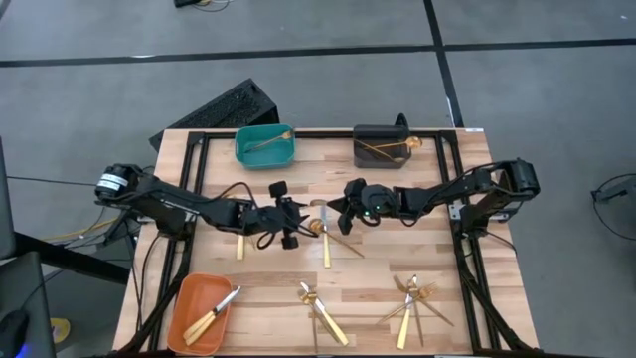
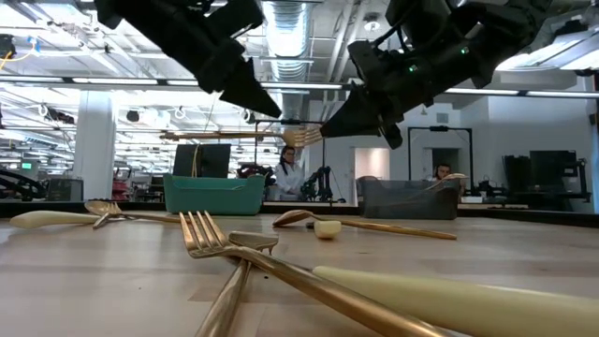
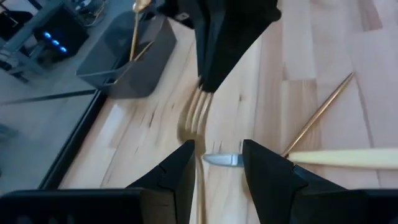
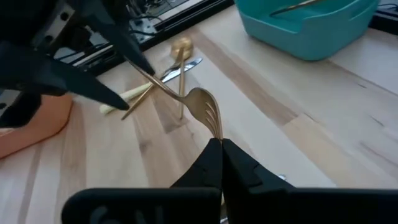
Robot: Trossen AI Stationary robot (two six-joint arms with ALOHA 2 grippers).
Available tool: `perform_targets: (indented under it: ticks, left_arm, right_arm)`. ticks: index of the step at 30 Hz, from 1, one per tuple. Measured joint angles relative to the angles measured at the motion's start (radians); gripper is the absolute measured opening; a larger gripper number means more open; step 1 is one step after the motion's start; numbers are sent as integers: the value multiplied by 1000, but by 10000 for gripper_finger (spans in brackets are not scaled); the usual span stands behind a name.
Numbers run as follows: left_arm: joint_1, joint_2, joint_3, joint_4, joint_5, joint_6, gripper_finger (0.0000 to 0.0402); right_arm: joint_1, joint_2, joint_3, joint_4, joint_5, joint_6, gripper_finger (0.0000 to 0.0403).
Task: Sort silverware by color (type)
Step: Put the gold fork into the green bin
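Note:
A gold fork [image 4: 193, 102] hangs in the air over the table's middle, between my two grippers. My right gripper [image 1: 340, 217] is shut on its tine end. The fork's handle [image 3: 202, 186] runs toward my left gripper [image 1: 301, 221], which is open. Its two fingers [image 3: 180, 171] stand on either side of the handle, and I cannot tell whether one touches it. Below, a knife [image 1: 325, 239] with a silver blade and a gold spoon [image 4: 181, 46] lie on the wood. More gold silverware lies in two heaps [image 1: 323, 308] [image 1: 412, 298] near the front edge. My right gripper pinches the fork by the free ends of its tines [image 4: 215, 127] between its two shut fingers. The fingers come from the table's right side, slanting a little downward, along the fork. The fork is lifted clear of the table, about level [image 2: 301, 136], its handle pointing toward the left arm.
A teal bin [image 1: 265, 149] and a dark grey bin [image 1: 383, 151] stand at the far edge, each with gold pieces inside. An orange bin [image 1: 199, 313] with knives sits at the near left. Several crossed pieces lie under the left arm.

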Motion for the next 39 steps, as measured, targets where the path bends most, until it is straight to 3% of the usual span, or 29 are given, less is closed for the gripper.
perform_targets:
  ticks: [5,12,15,21,27,34,37,39]
  left_arm:
    - [13,-1,9,-67,-60,-3,121]
    - [22,-1,9,-103,-49,-4,117]
    - [26,-1,9,-113,-43,-4,94]
    - [58,-1,9,-145,-26,-14,12]
    - [117,-1,9,-136,-3,37,6]
    - [303,-2,-2,77,-137,160,5]
    - [418,-2,-19,185,-54,221,4]
    - [512,-2,-20,217,60,256,4]
  right_arm:
    - [0,0,0,22,11,3,18]
    - [-1,0,0,34,11,11,19]
    - [-1,0,1,38,11,10,19]
    - [-1,0,1,59,15,6,20]
    - [-3,1,2,76,36,-8,27]
    - [3,1,2,35,165,-19,81]
    - [-3,1,2,-1,191,-18,101]
    - [2,1,2,-30,195,-13,113]
